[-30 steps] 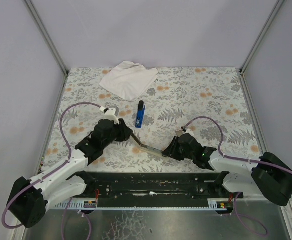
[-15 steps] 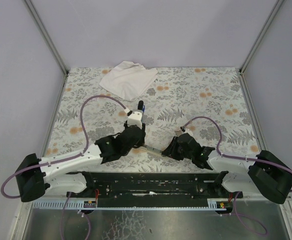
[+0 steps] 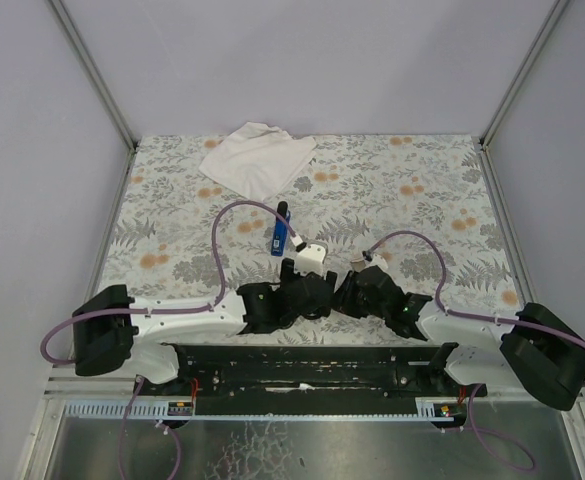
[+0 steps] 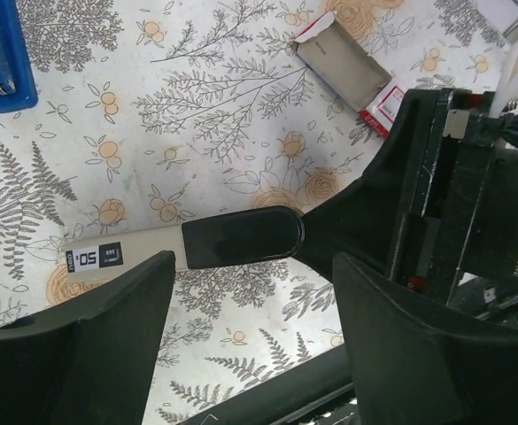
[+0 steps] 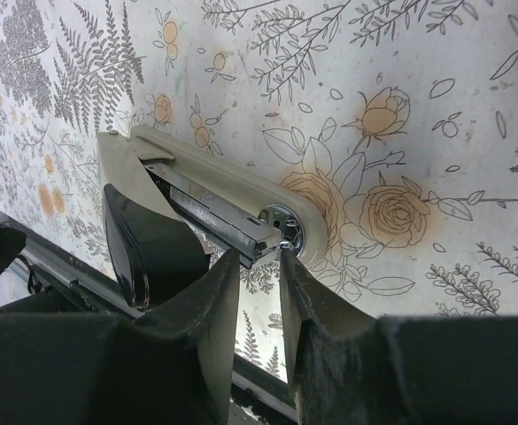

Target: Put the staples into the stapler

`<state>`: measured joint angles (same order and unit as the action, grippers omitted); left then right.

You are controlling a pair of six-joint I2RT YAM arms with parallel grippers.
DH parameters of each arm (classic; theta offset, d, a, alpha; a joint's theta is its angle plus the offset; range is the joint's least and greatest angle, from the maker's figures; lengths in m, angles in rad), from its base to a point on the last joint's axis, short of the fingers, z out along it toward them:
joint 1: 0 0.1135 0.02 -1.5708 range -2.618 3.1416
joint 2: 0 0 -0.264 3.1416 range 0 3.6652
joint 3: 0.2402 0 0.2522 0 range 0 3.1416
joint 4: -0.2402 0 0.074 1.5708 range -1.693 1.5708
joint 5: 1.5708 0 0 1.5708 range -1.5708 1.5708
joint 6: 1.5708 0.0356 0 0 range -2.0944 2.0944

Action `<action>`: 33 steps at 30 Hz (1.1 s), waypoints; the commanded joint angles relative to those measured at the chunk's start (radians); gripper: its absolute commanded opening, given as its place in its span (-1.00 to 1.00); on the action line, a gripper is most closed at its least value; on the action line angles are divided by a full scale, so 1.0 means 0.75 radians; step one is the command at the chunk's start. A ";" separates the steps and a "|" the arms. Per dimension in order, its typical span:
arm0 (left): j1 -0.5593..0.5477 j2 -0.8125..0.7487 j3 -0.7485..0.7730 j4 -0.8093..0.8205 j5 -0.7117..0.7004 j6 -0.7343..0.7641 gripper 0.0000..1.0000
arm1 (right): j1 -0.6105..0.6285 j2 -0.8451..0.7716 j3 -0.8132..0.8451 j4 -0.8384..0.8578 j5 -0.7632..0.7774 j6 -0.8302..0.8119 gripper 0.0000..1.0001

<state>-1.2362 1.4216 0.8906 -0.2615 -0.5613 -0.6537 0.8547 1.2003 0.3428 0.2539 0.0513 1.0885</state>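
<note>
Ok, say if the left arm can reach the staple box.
Probably yes: the staple box lies exposed beyond the stapler and the open left fingers, though the right arm sits close beside it.

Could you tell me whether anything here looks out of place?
The beige stapler lies splayed open, its metal magazine raised off the base and pinched by the right end effector; a crumpled white cloth sits at the far edge.
</note>
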 commanded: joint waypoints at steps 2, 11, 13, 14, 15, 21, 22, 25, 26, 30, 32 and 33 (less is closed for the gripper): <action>0.004 -0.083 -0.075 0.173 0.080 0.137 0.62 | 0.001 -0.047 0.010 -0.040 0.103 -0.113 -0.34; 0.335 -0.249 -0.431 0.697 0.703 0.645 0.91 | -0.271 -0.043 0.187 -0.246 -0.182 -0.602 -0.08; 0.416 -0.235 -0.457 0.758 0.807 0.697 0.91 | -0.312 -0.013 0.235 -0.294 -0.241 -0.686 -0.04; 0.453 -0.215 -0.456 0.772 0.856 0.720 0.91 | -0.322 0.005 0.256 -0.312 -0.268 -0.719 -0.01; 0.484 -0.180 -0.444 0.769 0.903 0.740 0.91 | -0.330 0.023 0.280 -0.334 -0.286 -0.743 0.02; 0.539 -0.033 -0.384 0.660 1.015 0.835 0.88 | -0.358 0.052 0.326 -0.341 -0.340 -0.759 0.29; 0.542 -0.010 -0.379 0.649 1.026 0.842 0.87 | -0.361 0.048 0.327 -0.341 -0.341 -0.759 0.31; 0.543 0.039 -0.367 0.619 1.055 0.832 0.82 | -0.371 0.026 0.331 -0.346 -0.342 -0.757 0.37; 0.544 0.050 -0.366 0.613 1.048 0.821 0.77 | -0.375 0.015 0.333 -0.356 -0.338 -0.756 0.38; 0.540 0.062 -0.378 0.578 0.914 0.752 0.22 | -0.393 -0.036 0.338 -0.392 -0.303 -0.758 0.41; 0.521 0.047 -0.387 0.552 0.819 0.692 -0.03 | -0.399 -0.061 0.342 -0.422 -0.268 -0.755 0.41; 0.499 0.033 -0.385 0.522 0.755 0.641 -0.11 | -0.401 -0.073 0.346 -0.437 -0.249 -0.750 0.40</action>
<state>-0.8371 1.4639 0.5835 0.1680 0.1486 -0.0868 0.5674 1.1988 0.5526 -0.0360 -0.1738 0.5385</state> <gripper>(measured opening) 0.517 0.702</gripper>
